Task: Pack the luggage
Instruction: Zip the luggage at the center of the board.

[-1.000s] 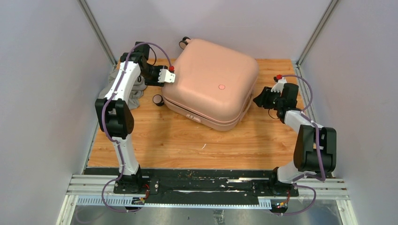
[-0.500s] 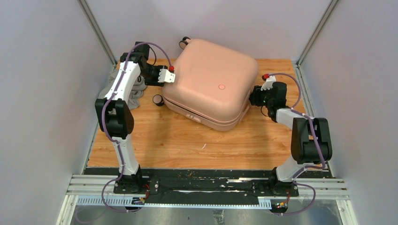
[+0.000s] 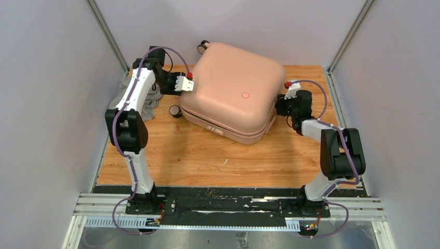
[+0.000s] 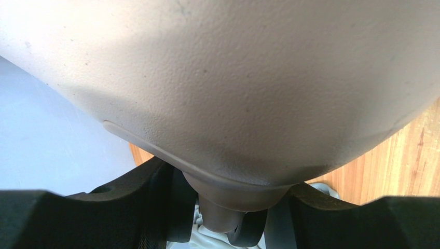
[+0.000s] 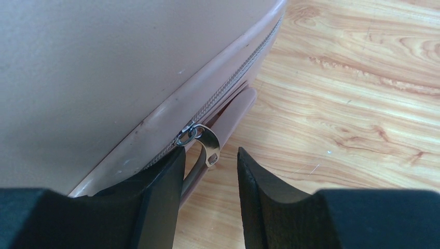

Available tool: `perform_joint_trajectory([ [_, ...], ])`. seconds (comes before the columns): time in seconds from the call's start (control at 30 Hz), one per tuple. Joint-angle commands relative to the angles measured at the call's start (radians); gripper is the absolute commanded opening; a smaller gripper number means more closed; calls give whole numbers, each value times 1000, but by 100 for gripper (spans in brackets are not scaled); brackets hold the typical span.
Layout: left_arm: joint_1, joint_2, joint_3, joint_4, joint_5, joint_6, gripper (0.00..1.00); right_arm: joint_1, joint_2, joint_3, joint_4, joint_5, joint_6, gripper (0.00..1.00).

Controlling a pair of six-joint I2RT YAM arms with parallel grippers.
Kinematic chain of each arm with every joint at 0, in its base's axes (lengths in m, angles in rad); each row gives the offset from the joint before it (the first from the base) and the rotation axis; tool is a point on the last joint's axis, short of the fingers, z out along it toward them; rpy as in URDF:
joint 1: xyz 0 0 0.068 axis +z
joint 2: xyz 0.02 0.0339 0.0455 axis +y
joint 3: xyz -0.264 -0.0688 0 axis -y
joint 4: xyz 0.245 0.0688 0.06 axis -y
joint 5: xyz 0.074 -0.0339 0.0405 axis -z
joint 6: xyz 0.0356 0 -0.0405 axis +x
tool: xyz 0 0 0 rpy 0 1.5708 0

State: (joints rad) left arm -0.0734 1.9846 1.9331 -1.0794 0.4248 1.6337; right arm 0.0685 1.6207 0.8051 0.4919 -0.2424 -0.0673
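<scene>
The pale pink luggage (image 3: 233, 88) lies closed on the wooden table, its small round dot facing up. My left gripper (image 3: 182, 84) is at its left corner. In the left wrist view the shell (image 4: 233, 78) fills the frame and my left gripper (image 4: 231, 192) straddles the corner wheel mount, its fingers touching both sides. My right gripper (image 3: 278, 106) is at the luggage's right side. In the right wrist view it (image 5: 210, 153) is open, with the metal zipper pull (image 5: 205, 139) between its fingertips, close to the left finger (image 5: 166, 181).
A grey cloth (image 3: 148, 98) lies bunched at the back left beside my left arm and shows under the luggage's corner (image 4: 207, 238). Black wheels (image 3: 175, 110) stick out at the left and back corners. Grey walls stand close on three sides.
My right gripper has moved left, up against the luggage's right side by the zipper. My left arm and the luggage have stayed put.
</scene>
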Motion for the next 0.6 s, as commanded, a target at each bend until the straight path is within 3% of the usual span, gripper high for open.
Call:
perform_joint_trajectory([
  [0.0,12,-54,11,67,24,-73,0,20,14,20,130,14,-23,45],
  [0.33,12,-50,1,67,17,-66,0,21,7,-32,348,-31,35,32],
  [0.57,11,-52,-5,67,12,-58,0,20,31,-22,390,-16,51,25],
])
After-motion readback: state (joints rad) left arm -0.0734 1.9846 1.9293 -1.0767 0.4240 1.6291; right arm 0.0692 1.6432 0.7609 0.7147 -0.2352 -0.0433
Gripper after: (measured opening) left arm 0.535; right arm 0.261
